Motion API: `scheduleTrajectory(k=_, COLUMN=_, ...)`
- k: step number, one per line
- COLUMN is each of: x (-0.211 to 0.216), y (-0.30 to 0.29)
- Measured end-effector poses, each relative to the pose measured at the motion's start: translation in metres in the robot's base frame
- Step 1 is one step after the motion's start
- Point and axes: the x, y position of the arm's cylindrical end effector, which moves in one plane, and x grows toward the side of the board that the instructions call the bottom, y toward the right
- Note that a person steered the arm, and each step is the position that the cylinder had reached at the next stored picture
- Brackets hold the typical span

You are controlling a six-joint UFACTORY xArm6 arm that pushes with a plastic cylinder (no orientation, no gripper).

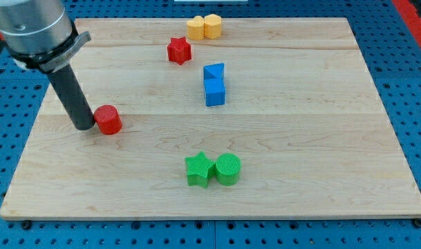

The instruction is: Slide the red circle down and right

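The red circle is a short red cylinder on the wooden board, at the view's left. My tip rests on the board just left of the red circle, touching or nearly touching its left side. The dark rod rises from the tip toward the view's top left.
A red star lies near the view's top. Two yellow blocks sit side by side at the top edge. A blue triangle sits above a blue cube. A green star and a green circle sit at the bottom centre.
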Motion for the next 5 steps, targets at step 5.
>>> scheduleTrajectory(k=5, x=-0.004, y=0.041)
